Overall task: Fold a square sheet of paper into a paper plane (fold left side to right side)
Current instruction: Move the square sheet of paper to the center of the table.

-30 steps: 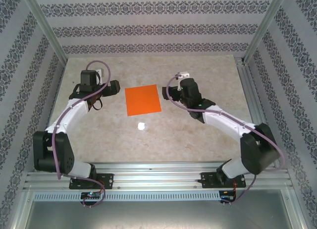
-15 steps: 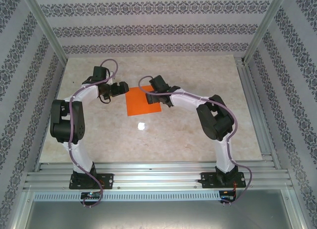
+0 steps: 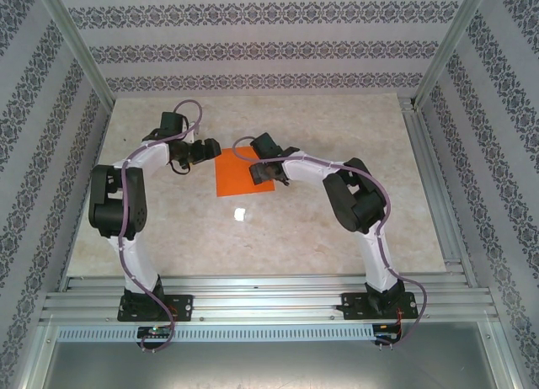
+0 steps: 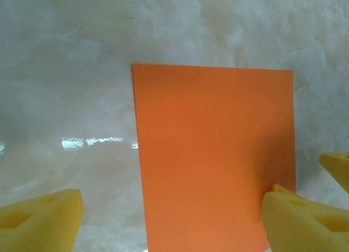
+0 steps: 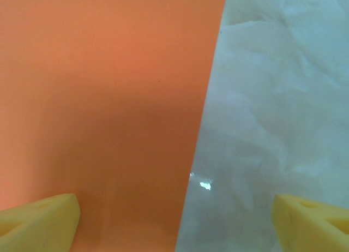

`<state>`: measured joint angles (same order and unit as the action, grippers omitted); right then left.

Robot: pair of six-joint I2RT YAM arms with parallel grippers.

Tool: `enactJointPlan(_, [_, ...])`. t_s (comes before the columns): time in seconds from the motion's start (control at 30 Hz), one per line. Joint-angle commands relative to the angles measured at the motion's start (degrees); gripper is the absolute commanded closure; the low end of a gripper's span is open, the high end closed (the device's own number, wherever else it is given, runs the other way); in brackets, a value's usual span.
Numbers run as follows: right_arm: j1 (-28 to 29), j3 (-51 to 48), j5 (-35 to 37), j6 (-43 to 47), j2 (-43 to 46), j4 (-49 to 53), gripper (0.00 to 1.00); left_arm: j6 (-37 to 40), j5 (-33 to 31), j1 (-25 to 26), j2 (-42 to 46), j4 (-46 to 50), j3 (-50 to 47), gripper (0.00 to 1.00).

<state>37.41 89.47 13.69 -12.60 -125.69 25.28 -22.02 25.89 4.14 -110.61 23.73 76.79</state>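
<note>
Left pincer (image 3: 214, 148) and right pincer (image 3: 262, 173) have reached the orange paper's (image 3: 237, 178) edges.

surface: pale marbled table (image 3: 337, 229) is filling the middle of the top view | on it: bright orange square sheet of paper (image 3: 237, 174) is lying flat, just above frame centre | below the sheet: small white shiny spot (image 3: 241, 213) is showing on the tabletop, apart from it

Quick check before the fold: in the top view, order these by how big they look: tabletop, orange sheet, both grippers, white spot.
1. tabletop
2. square sheet of paper
3. left gripper and right gripper: alike, not ranked against each other; being nearer the camera may enlarge them
4. white spot
</note>
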Motion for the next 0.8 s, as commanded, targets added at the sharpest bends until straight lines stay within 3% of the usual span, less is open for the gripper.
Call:
enactJointPlan(0.0, [0.27,-4.44,1.07,-0.98,2.93,2.89,0.09,-1.56,2.91,-0.19,-2.31,0.2,2.45,0.17])
enactJointPlan(0.4, [-0.09,-6.72,-2.14,-2.29,4.82,0.28,0.08,-1.12,3.52,2.8,-9.87,3.79,11.65,0.24])
enactJointPlan(0.6, [-3.96,-8.74,-11.3,-5.93,10.81,-5.84,0.08,-0.44,2.5,2.97,-6.99,3.44,9.17,0.25])
enactJointPlan(0.77, [-5.0,-5.8,-11.98,-5.53,10.0,-5.27,0.09,0.22,4.26,3.02,-7.22,4.72,7.86,0.25])
